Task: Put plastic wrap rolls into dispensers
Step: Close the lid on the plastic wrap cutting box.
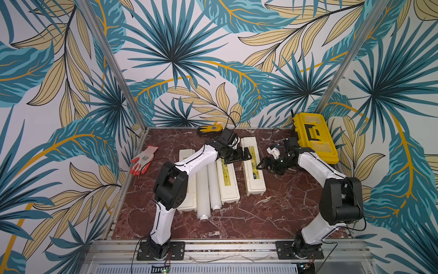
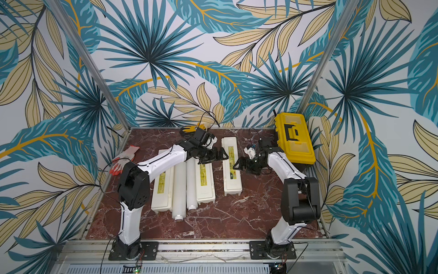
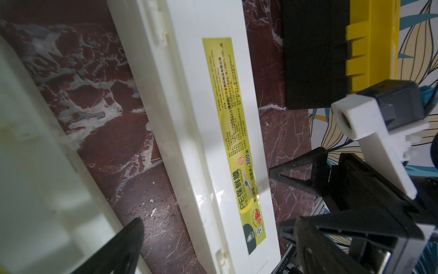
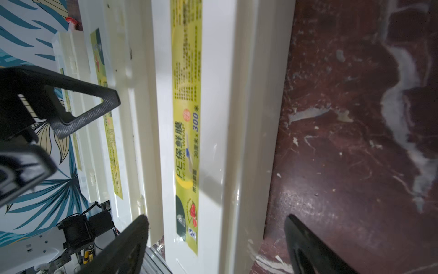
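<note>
Left gripper and right gripper, both wide open and empty, are being held astride the closed dispenser box at frame centre, while two rolls are lying unloaded just left of centre, so most loading is being judged outstanding.

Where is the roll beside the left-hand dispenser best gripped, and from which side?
Probably its near end, from above, jaws across it: only there does the plastic wrap roll stick out past the left dispenser and the neighbouring roll that flank it.

High paired overviews, wrist close-ups sharing dispenser
</note>
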{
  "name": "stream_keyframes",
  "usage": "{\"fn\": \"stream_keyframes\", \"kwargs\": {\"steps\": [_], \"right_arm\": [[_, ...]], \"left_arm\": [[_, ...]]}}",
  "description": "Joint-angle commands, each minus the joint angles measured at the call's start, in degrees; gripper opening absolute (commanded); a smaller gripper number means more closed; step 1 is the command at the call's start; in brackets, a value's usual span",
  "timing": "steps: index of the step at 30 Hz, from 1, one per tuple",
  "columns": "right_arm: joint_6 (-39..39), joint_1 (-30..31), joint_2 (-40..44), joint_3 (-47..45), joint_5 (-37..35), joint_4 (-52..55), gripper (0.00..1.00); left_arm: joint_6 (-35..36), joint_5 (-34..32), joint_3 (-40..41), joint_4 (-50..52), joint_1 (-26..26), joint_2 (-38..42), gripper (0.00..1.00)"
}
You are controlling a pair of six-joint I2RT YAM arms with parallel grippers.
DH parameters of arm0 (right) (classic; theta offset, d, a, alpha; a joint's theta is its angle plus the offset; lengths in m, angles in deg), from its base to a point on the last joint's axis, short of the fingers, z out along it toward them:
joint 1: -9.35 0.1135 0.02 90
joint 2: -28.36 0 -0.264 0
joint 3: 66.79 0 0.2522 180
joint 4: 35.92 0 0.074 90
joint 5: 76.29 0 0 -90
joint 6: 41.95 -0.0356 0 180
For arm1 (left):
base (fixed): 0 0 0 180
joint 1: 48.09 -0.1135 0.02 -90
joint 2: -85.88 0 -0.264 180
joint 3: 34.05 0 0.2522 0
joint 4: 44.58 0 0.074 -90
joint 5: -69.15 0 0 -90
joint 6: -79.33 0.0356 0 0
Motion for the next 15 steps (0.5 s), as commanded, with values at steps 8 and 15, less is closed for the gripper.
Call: {"fn": "stream_keyframes", "kwargs": {"steps": [8, 15], "right_arm": [[-2.9, -1.5, -0.1, -7.8, 7.4, -4.1, 0.8], [-2.0, -3.6, -7.4, -8.4, 4.9, 1.2, 0.57]], "left_arm": [[-4.6, 0.1, 1.5, -3.7, 0.9, -3.8, 0.92], [-7.3, -0.1, 6.0, -6.9, 1.0, -4.4, 0.83]]}}
